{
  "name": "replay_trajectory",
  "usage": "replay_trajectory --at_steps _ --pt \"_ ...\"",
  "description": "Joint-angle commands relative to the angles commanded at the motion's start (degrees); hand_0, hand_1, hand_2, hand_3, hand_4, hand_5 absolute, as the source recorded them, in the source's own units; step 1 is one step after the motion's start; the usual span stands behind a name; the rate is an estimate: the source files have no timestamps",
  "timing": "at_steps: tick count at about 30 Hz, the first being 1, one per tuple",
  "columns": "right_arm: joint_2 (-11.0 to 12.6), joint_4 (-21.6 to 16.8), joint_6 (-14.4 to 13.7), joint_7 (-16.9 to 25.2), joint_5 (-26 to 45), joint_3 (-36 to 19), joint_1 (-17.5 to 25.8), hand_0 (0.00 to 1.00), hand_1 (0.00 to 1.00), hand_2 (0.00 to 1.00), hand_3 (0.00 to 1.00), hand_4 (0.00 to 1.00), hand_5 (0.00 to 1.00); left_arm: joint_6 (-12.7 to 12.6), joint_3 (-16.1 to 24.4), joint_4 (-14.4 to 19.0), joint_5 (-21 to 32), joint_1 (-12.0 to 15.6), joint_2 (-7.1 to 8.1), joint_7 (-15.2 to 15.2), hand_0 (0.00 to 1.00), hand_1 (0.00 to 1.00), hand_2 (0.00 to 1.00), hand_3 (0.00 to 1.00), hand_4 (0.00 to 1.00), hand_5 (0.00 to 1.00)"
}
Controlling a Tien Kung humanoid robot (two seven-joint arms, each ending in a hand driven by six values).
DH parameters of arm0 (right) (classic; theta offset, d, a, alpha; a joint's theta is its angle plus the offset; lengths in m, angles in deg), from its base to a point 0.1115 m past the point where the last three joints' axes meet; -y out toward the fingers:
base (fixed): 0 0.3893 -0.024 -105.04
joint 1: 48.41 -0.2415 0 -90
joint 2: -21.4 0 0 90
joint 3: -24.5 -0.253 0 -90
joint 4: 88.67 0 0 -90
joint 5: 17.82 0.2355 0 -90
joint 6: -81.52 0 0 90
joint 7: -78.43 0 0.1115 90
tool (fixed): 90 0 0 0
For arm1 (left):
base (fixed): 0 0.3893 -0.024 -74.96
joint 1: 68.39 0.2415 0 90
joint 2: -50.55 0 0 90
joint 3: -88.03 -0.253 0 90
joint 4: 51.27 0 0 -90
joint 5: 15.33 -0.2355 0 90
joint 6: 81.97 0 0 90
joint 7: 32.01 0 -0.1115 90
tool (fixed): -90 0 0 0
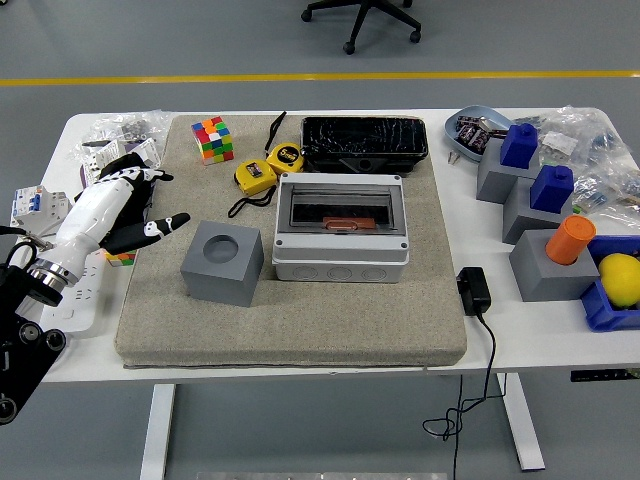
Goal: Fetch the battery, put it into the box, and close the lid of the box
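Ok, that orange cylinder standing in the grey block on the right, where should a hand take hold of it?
Grip the orange cylinder by its exposed upper part, fingers around its round sides, probably coming from above. It stands upright with its base in the grey block, so only the top is free.

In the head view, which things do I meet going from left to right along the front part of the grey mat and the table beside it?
Left hand → grey cube with a round hole → grey box with a clear lid → black power adapter → orange cylinder → yellow ball.
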Motion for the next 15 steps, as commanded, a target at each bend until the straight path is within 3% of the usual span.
replay_trajectory --at_steps 3,7,9,15 --pt "-0.3 0.0 0.2 -0.3 -0.3 -0.3 0.1 0.998 0.936 0.867 0.842 0.998 0.998 -0.1 0.0 0.2 -0.6 -0.1 -0.17 0.1 0.832 0.884 0.836 0.795 0.998 0.943" --pt "-1.1 0.0 0.6 0.0 -0.1 0.0 1.0 0.998 0.936 0.867 0.842 0.998 0.998 0.0 3.1 1.2 -4.7 -0.5 -1.19 -0.8 0.832 0.884 0.836 0.795 0.998 0.943" --pt "-1.8 0.0 0.7 -0.2 -1.5 -0.2 1.5 0.998 0.937 0.867 0.841 0.998 0.998 0.6 6.4 2.3 -8.5 -0.2 -1.94 -1.9 0.885 0.913 0.875 0.845 0.998 0.92" --pt "-2.1 0.0 0.4 0.1 0.3 2.8 2.3 0.998 0.937 0.867 0.841 0.998 0.998 -0.8 16.8 2.5 -13.9 -0.1 -4.83 -4.6 0.885 0.913 0.875 0.845 0.998 0.92"
